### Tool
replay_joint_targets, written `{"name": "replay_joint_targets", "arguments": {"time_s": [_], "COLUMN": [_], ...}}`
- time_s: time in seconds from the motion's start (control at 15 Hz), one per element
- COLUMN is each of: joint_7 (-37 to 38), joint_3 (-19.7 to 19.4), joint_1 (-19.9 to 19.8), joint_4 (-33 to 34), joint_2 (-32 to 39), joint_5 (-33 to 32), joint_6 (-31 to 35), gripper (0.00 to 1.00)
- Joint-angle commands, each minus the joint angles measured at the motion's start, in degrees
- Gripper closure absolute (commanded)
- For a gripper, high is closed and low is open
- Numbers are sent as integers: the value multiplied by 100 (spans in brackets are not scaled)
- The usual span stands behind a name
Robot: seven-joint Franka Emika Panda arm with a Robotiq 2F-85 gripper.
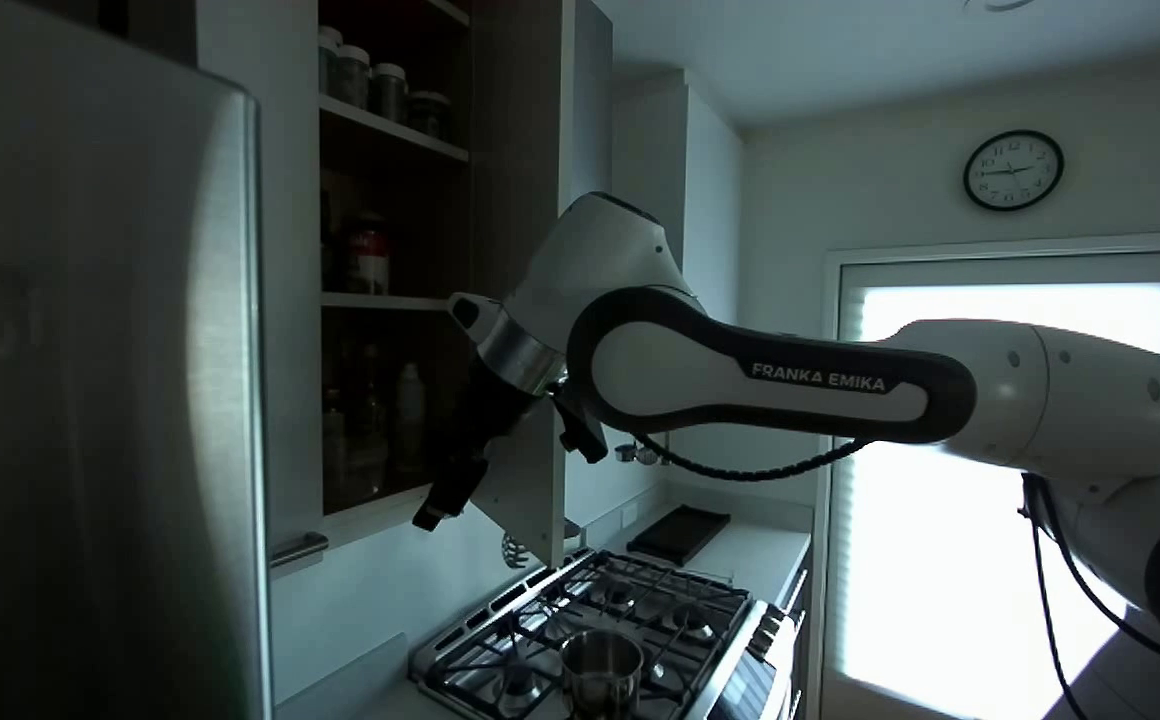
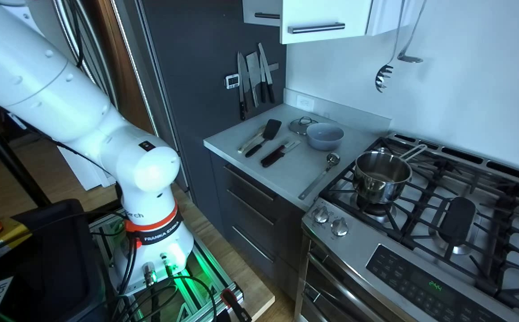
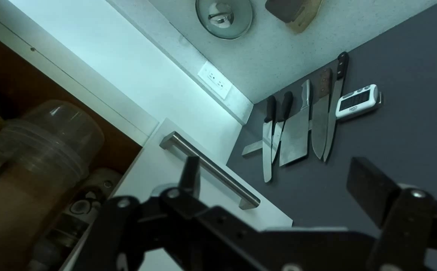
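Observation:
My gripper [image 3: 275,165] is open, with its two black fingers wide apart and nothing between them. Behind the left finger [image 3: 191,175] in the wrist view lies a white cabinet door [image 3: 154,165] with a steel bar handle [image 3: 214,171]; contact cannot be told. The same handle [image 1: 300,548] shows low beside the fridge in an exterior view. There the gripper [image 1: 440,478] hangs tilted down in front of the open cabinet, near the swung-out door [image 1: 520,480]. Inside stand jars [image 1: 352,76], bottles [image 1: 410,400] and a clear plastic tub [image 3: 56,128].
A steel fridge [image 1: 100,400] stands beside the cabinet. Several knives [image 3: 294,139] and a timer [image 3: 357,101] hang on a dark panel [image 3: 410,49]. Below are a pot [image 2: 382,179] on the gas stove [image 2: 353,250], a bowl [image 2: 325,136], a lid [image 3: 224,19] and utensils [image 2: 320,176].

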Motion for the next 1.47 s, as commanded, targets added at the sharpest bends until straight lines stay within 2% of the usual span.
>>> {"name": "replay_joint_targets", "arguments": {"time_s": [0.0,0.13,0.2,0.33,0.8,1.13,1.4], "joint_7": [36,181,615,1188,3036,3656,3716], "joint_3": [-51,18,172,209,546,634,563], "joint_1": [79,3,-248,-414,-1050,-1214,-1195], "joint_4": [45,-71,-226,-321,-369,-341,-358], "joint_2": [36,-21,-105,-171,-249,-208,-151], "joint_5": [-49,-208,-632,-966,-2196,-2631,-2703], "joint_6": [-24,-11,179,224,-233,-695,-794], "gripper": [0,0,0,0,0,0,0]}}
